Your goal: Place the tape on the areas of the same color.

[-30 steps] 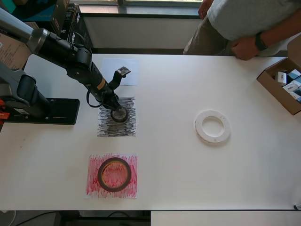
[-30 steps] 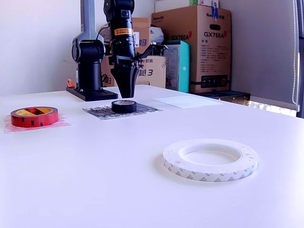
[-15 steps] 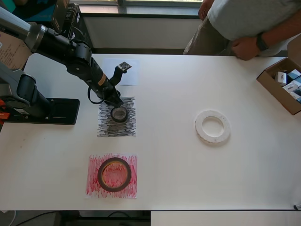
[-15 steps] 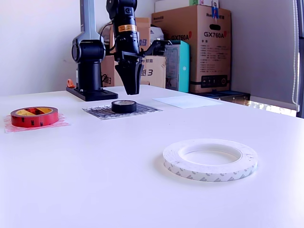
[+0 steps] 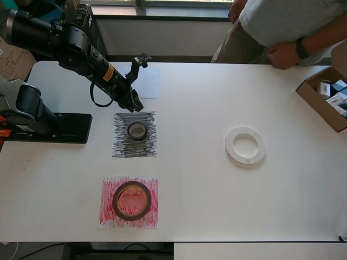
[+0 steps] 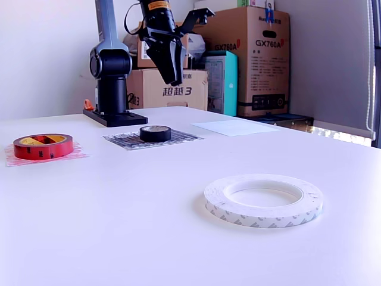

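A small black tape roll point(image 5: 137, 130) point(image 6: 155, 133) lies free on the black scribbled sheet point(image 5: 122, 145) point(image 6: 122, 140). My gripper point(image 5: 136, 105) point(image 6: 177, 80) hangs above and behind it, open and holding nothing, clear of the roll. On the red scribbled sheet point(image 5: 108, 214) point(image 6: 15, 159) rests a red tape roll point(image 5: 132, 200) point(image 6: 43, 146). The large white tape ring point(image 5: 245, 145) point(image 6: 263, 199) lies on the bare table, right of centre in the overhead view. My arm partly covers the plain white sheet point(image 5: 150, 86) point(image 6: 235, 127) at the back.
The arm's base point(image 5: 49, 127) stands at the table's left edge in the overhead view. An open cardboard box point(image 5: 325, 100) sits at the right edge. A person point(image 5: 282, 27) stands behind the far edge. Cardboard boxes point(image 6: 256, 59) are stacked beyond the table.
The gripper has let go of the black roll and risen up and back from it. The roll stays on the black sheet. The other tapes have not moved.
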`<state>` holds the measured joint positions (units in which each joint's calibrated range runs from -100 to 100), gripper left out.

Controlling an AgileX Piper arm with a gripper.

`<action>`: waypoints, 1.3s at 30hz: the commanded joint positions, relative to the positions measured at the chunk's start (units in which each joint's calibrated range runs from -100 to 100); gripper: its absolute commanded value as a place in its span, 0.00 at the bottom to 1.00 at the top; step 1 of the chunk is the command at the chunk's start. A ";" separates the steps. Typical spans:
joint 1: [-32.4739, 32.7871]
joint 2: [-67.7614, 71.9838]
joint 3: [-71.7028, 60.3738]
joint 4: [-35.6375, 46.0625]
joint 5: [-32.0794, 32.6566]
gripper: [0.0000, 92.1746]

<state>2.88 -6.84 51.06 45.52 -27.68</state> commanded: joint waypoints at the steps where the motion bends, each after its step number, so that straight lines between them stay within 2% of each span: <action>1: -0.18 0.48 -26.39 21.56 5.83 0.29; 7: -0.02 11.89 -52.83 33.69 10.82 0.29; 10: -0.26 21.71 -64.01 36.07 11.72 0.29; 16: -1.76 39.95 -78.00 36.07 12.13 0.29; 21: -2.15 49.87 -83.82 35.90 12.13 0.29; 27: -2.55 55.39 -84.63 35.64 12.38 0.29; 39: -5.94 64.93 -94.72 35.05 22.86 0.29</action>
<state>-2.71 53.83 -37.44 80.68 -8.09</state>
